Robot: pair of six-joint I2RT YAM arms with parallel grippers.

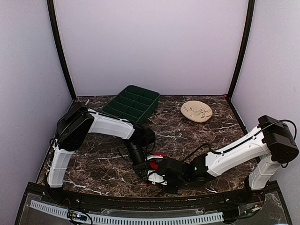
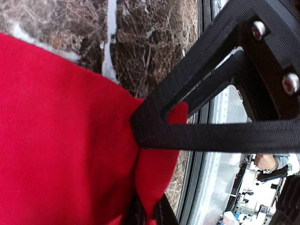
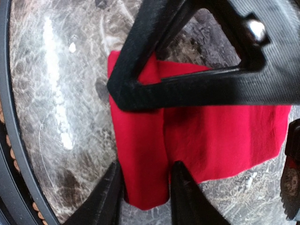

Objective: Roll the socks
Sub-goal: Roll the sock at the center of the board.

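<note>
The red socks [image 1: 158, 155] lie bundled on the marble table near its front edge, mostly hidden under both grippers in the top view. In the left wrist view the socks [image 2: 56, 140] fill the left side, and my left gripper [image 2: 151, 173] is shut on a raised fold of red fabric. In the right wrist view the socks [image 3: 220, 136] lie flat with a folded edge at the left. My right gripper [image 3: 140, 140] is closing on that folded edge. In the top view the left gripper [image 1: 142, 168] and right gripper [image 1: 160, 175] meet over the socks.
A dark green compartment tray [image 1: 132, 103] stands at the back left. A beige oval dish [image 1: 196, 112] lies at the back right. The table's black front rail [image 1: 140, 206] runs just below the grippers, also seen in the left wrist view [image 2: 199, 154].
</note>
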